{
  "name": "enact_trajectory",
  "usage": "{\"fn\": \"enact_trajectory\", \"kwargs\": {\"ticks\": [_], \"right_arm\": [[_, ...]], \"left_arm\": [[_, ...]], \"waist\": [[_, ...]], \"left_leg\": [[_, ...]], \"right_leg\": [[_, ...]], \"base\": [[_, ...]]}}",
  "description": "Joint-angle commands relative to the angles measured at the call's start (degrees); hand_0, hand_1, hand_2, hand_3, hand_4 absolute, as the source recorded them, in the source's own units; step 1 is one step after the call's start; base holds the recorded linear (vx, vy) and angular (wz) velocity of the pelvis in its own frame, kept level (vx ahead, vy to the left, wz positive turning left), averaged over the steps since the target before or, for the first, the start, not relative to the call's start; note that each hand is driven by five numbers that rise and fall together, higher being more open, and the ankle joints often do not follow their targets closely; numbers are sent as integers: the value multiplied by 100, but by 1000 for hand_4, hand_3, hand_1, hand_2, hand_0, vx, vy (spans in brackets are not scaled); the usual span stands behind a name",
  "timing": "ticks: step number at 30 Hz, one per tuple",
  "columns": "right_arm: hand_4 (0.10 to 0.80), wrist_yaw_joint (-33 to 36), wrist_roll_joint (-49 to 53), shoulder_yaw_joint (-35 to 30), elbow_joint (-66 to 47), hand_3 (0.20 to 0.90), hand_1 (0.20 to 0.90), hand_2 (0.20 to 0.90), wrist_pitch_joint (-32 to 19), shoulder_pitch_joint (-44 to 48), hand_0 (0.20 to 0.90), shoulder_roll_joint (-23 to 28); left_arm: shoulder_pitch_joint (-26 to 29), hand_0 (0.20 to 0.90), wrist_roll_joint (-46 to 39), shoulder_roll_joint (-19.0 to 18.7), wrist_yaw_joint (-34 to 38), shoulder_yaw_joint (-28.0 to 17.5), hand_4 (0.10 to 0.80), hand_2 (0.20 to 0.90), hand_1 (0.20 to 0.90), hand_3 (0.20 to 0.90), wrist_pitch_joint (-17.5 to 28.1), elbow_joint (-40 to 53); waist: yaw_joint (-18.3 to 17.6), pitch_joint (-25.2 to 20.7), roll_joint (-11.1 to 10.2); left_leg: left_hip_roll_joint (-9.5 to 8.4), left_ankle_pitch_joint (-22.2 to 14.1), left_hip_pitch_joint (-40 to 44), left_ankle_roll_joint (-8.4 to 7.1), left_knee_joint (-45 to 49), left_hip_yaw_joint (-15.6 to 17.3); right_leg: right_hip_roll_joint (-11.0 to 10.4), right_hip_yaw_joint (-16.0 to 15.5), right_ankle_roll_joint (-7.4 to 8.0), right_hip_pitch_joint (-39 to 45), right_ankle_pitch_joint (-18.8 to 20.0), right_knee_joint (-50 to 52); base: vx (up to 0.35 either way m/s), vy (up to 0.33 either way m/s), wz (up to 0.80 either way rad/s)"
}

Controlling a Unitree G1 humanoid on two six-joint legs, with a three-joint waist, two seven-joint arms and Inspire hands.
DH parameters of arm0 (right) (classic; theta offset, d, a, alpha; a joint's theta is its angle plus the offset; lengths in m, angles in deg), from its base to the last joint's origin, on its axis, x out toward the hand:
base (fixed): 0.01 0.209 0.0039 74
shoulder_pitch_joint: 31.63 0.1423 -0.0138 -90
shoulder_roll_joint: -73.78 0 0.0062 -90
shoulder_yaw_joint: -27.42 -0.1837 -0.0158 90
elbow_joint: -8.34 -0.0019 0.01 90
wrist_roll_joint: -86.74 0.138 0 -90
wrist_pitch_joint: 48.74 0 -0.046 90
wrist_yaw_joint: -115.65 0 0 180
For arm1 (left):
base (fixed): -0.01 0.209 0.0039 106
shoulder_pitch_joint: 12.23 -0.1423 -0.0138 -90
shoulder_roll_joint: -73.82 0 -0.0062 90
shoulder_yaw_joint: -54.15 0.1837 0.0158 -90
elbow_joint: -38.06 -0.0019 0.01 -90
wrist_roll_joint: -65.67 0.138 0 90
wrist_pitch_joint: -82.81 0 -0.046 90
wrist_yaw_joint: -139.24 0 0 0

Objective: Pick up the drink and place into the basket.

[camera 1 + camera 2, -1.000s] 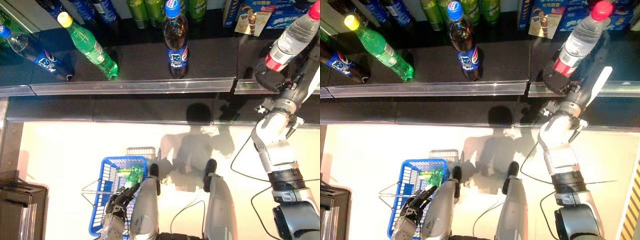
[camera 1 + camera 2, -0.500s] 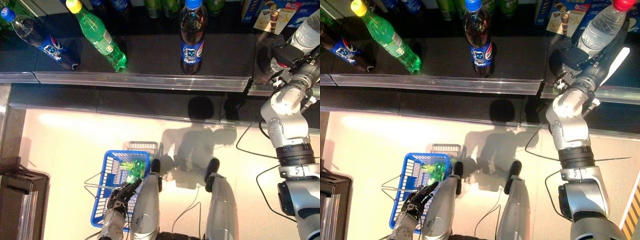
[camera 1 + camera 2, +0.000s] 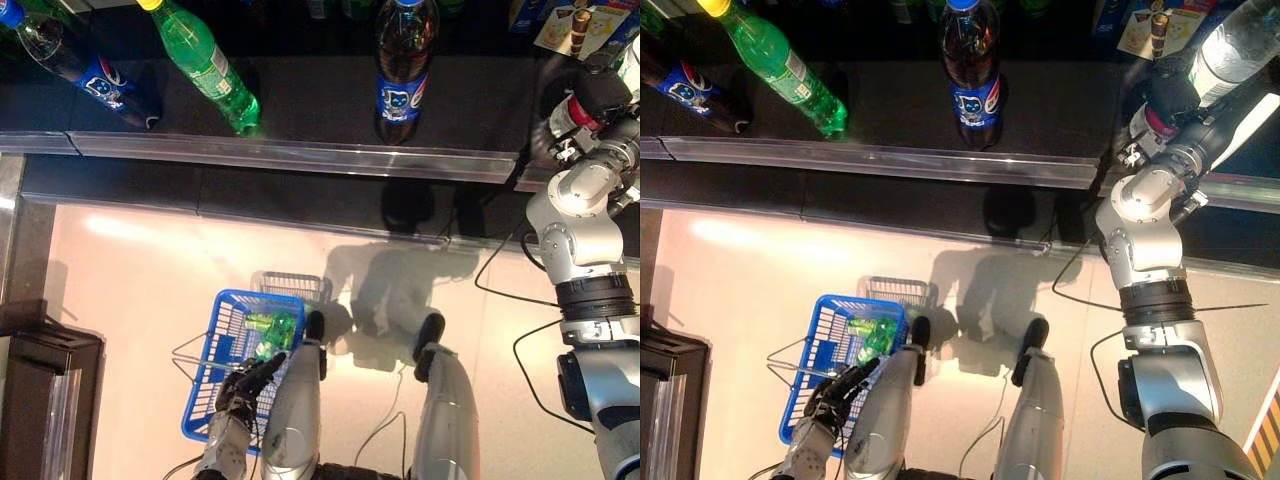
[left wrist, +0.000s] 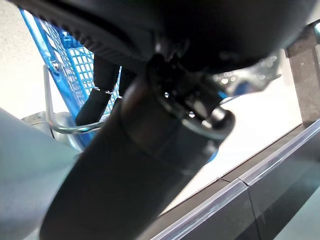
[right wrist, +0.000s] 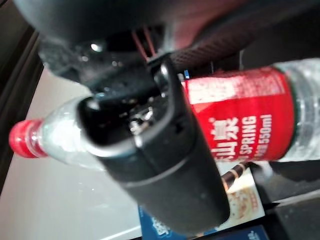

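Nearest the robot, the left hand (image 3: 243, 383) curls its fingers round the wire handle (image 4: 60, 127) of the blue basket (image 3: 222, 352), holding it low on the floor side so it is ready to receive; a green bottle (image 3: 268, 330) already lies inside. Farther off, at the dark shelf (image 3: 300, 105), the right hand (image 3: 1172, 98) is wrapped round the water bottle (image 5: 240, 122) with the red label. That grip suggests it is about to be lifted clear of the shelf edge, apart from the cola bottle (image 3: 402, 68) and the green soda bottle (image 3: 208, 64) standing there.
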Motion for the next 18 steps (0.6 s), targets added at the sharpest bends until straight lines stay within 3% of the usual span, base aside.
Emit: {"fn": "enact_trajectory", "kwargs": {"ticks": [1,10,18], "right_arm": [[100,146,-376,70,-435,200,300,300,-336,747,300,688],[100,155,-888,-273,-1256,200,300,300,-348,156,300,674],[100,-857,-1290,-738,-3028,200,300,300,-745,-1352,300,124]], "left_arm": [[-449,300,-155,-605,-196,4,100,300,300,200,548,579],[-420,300,-675,-510,-343,-363,100,300,300,200,1112,1023],[-503,300,-703,-544,-272,-880,100,300,300,200,1610,2444]], "waist": [[-48,-99,-120],[-196,-99,-97],[-445,-133,-102]], "left_leg": [[-264,891,-182,466,-14,128],[-274,933,107,444,-67,211],[-263,1029,658,391,-270,336]], "right_leg": [[91,-118,-212,620,-353,-5],[84,-101,-273,801,-437,86],[124,-21,-293,1282,-513,-10]], "base": [[0,0,0],[-32,26,1],[-16,66,0]]}}
